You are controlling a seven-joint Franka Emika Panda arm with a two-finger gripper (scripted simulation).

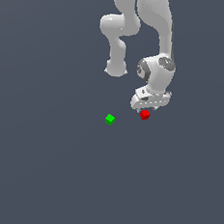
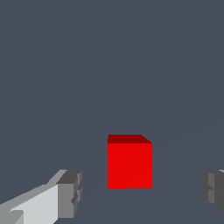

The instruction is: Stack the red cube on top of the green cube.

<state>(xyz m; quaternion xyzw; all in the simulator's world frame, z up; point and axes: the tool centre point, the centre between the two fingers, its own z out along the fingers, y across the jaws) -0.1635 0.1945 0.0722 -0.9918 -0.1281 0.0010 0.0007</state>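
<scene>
**Red cube between spread fingers, green cube apart**

Red cube (image 2: pixel 130 165) sits between the two fingers (image 2: pixel 69 194) of the white gripper (image 1: pixel 145 110), and in the wrist view there is a clear gap of bare surface (image 2: pixel 109 65) on each side of it. One finger's grey pad shows with its white body behind it; the other finger's pad is only partly in the picture at the opposite edge. Neither pad touches the cube, so the fingers are spread wide and released, grasping nothing (the gap is several times the cube's own width).

In the exterior view the gripper points downward from the Franka arm (image 1: pixel 157 65), and the red cube (image 1: pixel 144 115) shows just under its lower edge. Whether the cube rests on the surface cannot be told for sure from that view, though the wrist view shows it standing square with its top face visible.

Green cube (image 1: pixel 110 119) lies on the dark grey surface towards the exterior view's left of the red cube and slightly nearer the camera, well apart from it and from the gripper. It stands alone, with nothing on top, and is out of the wrist view.
</scene>
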